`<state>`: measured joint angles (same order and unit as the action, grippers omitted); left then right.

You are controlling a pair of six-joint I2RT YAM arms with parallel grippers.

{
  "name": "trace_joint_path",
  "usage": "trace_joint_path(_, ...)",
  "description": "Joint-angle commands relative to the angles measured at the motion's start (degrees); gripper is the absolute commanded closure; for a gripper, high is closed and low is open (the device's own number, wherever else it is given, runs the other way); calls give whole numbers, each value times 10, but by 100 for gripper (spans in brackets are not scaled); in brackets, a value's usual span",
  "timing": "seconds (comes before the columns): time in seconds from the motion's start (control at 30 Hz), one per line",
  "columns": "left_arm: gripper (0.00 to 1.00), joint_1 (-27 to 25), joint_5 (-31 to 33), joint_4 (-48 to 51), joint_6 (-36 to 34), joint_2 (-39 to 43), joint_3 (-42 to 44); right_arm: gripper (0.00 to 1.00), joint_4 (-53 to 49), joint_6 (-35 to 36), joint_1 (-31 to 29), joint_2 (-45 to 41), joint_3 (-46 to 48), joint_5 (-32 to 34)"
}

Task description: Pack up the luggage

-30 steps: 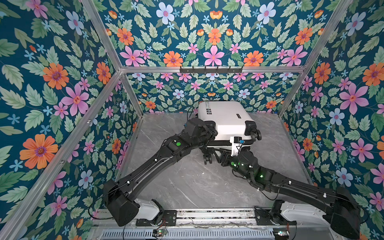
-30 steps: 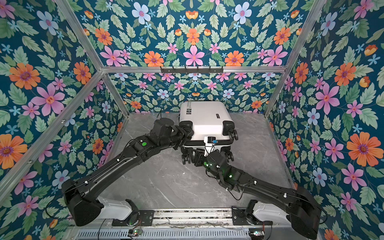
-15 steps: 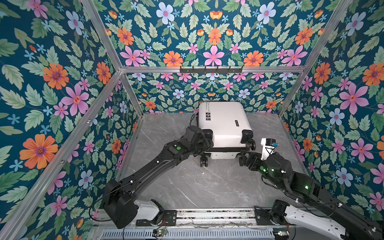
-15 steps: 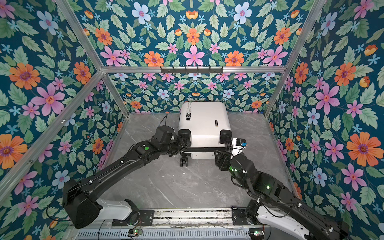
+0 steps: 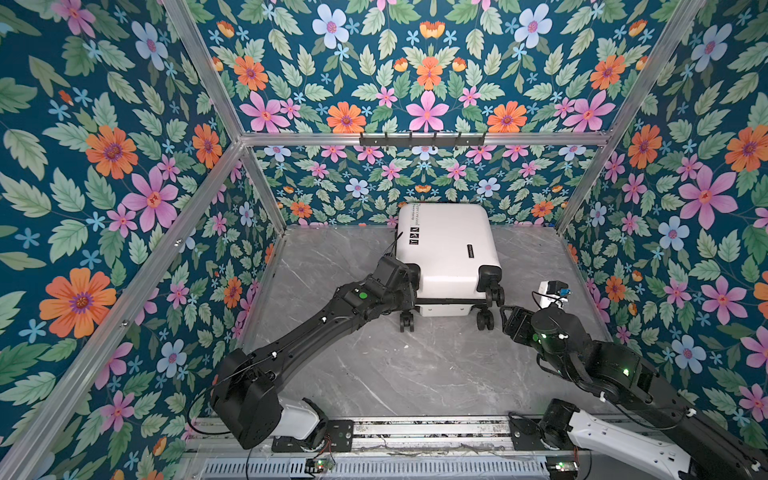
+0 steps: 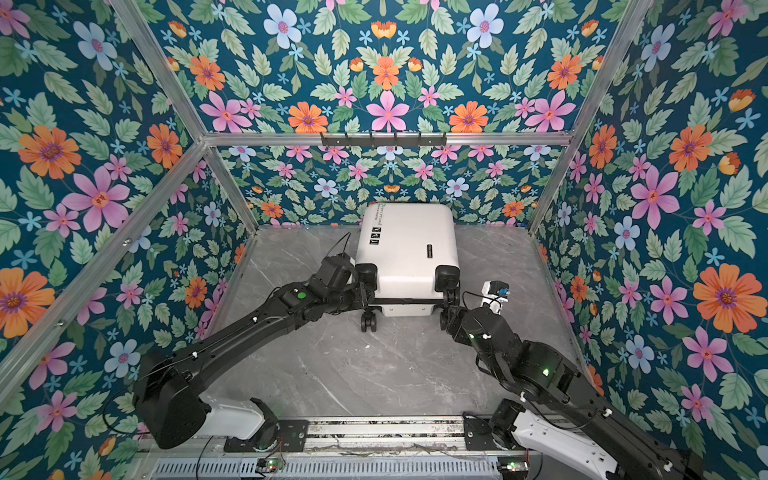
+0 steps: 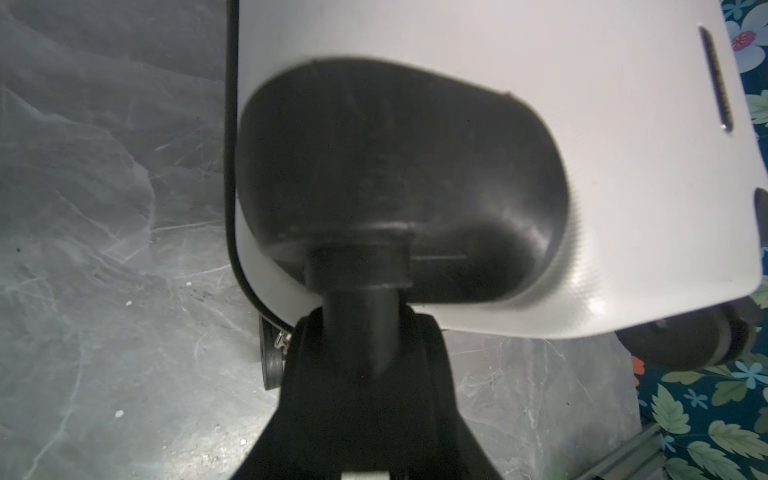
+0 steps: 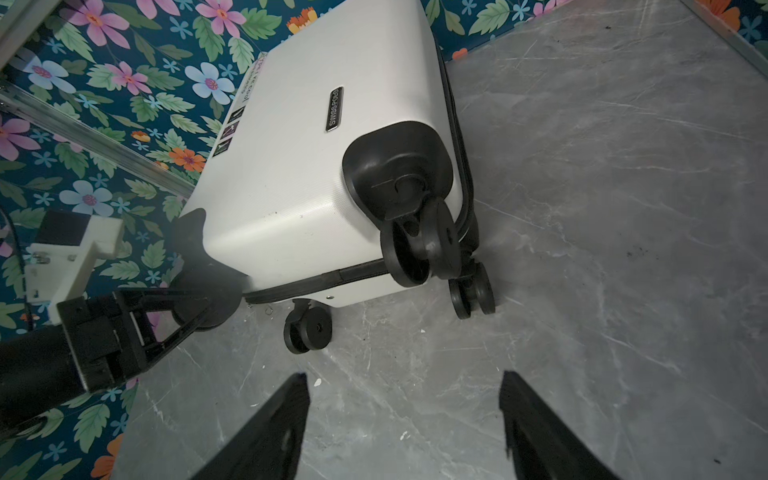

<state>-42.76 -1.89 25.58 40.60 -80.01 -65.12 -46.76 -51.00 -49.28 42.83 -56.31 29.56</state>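
The luggage [image 5: 449, 245] [image 6: 409, 245] is a closed white suitcase lying flat at the back of the table, its black wheels toward the front. My left gripper [image 5: 409, 291] [image 6: 361, 295] is shut on the upper wheel at the case's left front corner. The left wrist view shows that wheel's black housing [image 7: 395, 174] on the white shell [image 7: 540, 124], with my left gripper [image 7: 365, 332] around the wheel below it. My right gripper [image 8: 405, 374] [image 5: 505, 316] stands open over bare table just in front of the right-hand wheels [image 8: 419, 245], holding nothing.
Floral walls with aluminium posts close in the table [image 5: 415, 374] on three sides. A black hook rail [image 5: 419, 139] runs along the back bar. The arm bases sit on a metal rail [image 5: 415, 432] at the front edge.
My right gripper has pulled back from the case's front middle to the right and opened. The luggage has swung straighter, my left gripper still on its wheel.
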Motion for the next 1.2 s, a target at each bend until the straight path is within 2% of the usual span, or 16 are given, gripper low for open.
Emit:
trace_joint_path(0.0,76,0,36,-39,-54,13,19,25,3,-8,6,14,-10,6)
trace_joint_path(0.1,47,0,62,-66,-47,51,57,25,-3,0,7,39,-29,-3)
trace_joint_path(0.2,35,0,106,-97,-37,111,104,25,-18,14,8,69,-58,-10)
trace_joint_path(0.37,30,0,188,-143,-36,219,193,23,-16,47,31,107,-91,-52)
trace_joint_path(0.53,25,0,220,-187,-44,302,284,24,-18,53,143,132,-109,-181)
trace_joint_path(0.63,13,0,236,-166,-48,318,285,24,-14,77,170,142,-122,-196)
trace_joint_path(0.7,5,0,279,-138,-26,312,271,24,-15,96,177,150,-131,-193)
trace_joint_path(0.8,5,0,302,-107,-32,284,244,24,-20,108,190,162,-137,-198)
trace_joint_path(0.97,7,0,250,-102,-91,242,229,24,-11,110,227,165,-126,-219)
trace_joint_path(1.17,9,1,227,-211,-88,276,323,22,-8,122,297,159,-125,-272)
